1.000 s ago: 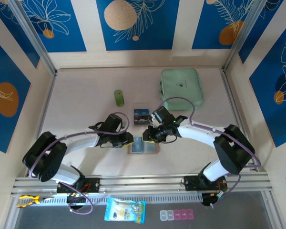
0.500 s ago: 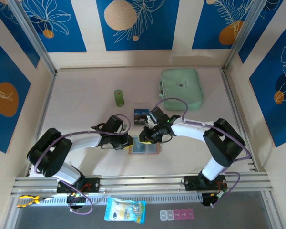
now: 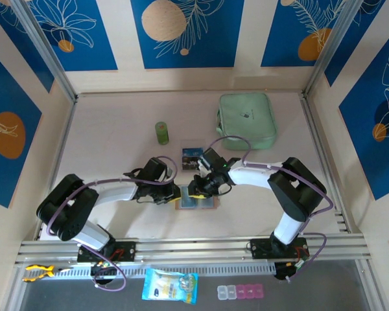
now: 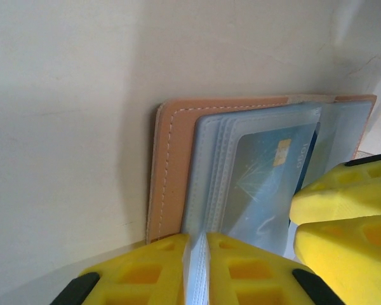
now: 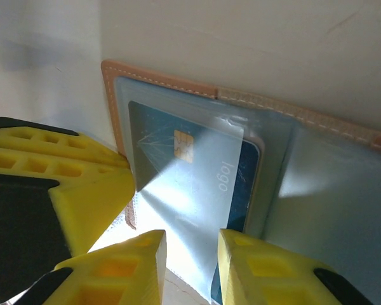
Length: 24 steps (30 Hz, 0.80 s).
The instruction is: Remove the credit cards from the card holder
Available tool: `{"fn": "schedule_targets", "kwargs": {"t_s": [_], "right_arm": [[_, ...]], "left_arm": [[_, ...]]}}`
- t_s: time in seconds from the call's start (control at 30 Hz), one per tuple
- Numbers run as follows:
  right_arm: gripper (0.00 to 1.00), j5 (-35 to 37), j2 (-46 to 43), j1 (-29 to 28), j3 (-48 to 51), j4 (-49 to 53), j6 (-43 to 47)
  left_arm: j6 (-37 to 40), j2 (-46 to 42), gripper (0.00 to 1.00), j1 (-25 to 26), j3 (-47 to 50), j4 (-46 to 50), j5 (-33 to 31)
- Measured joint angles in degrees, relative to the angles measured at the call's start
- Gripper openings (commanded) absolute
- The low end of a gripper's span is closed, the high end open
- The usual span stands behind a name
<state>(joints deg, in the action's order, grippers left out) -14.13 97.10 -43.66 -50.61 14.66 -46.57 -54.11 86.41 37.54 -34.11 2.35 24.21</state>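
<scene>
Left claw (image 4: 195,246) is closing around a clear pocket leaf (image 4: 207,171) of the card holder. Right claw (image 5: 190,244) straddles its blue credit card (image 5: 197,159), possibly gripping; I cannot tell.

Boxed in on three sides: a pale beige surface (image 3: 110,129) lies between cream walls hung with deep-blue panels (image 3: 181,32) of white line-drawn leaves and orange and tan discs (three panels on the far wall (image 3: 188,81), more on the left wall (image 3: 13,129) and right wall (image 3: 376,129)). Aluminium posts (image 3: 42,48) rise at the two far corners. A ribbed aluminium rail (image 3: 194,247) runs along the near edge, with a dark grey ledge (image 3: 337,288) nearer still. The light is soft and even, and the shadows are faint.
</scene>
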Motion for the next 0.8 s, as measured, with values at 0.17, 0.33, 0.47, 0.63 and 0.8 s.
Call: {"fn": "schedule_targets", "kwargs": {"t_s": [0.17,0.33,0.47,0.63,0.8], "right_arm": [[0.29,-0.1,0.5,-0.2,-0.1,-0.4,0.0],[0.28,-2.0,1.0,-0.3,0.0,-2.8,-0.9],[0.28,-2.1,1.0,-0.3,0.0,-3.3,-1.5],[0.28,-0.2,0.9,-0.3,0.0,-1.8,-1.4],[0.28,1.3,0.6,-0.3,0.0,0.2,-0.8]], "left_arm": [[0.0,0.0,0.15,0.0,0.1,0.0,0.2],[0.0,0.0,0.14,0.0,0.3,-0.2,0.2],[0.0,0.0,0.14,0.0,0.3,-0.2,0.2],[0.0,0.0,0.14,0.0,0.5,-0.4,0.3],[0.0,0.0,0.14,0.0,0.7,-0.7,0.4]]}}
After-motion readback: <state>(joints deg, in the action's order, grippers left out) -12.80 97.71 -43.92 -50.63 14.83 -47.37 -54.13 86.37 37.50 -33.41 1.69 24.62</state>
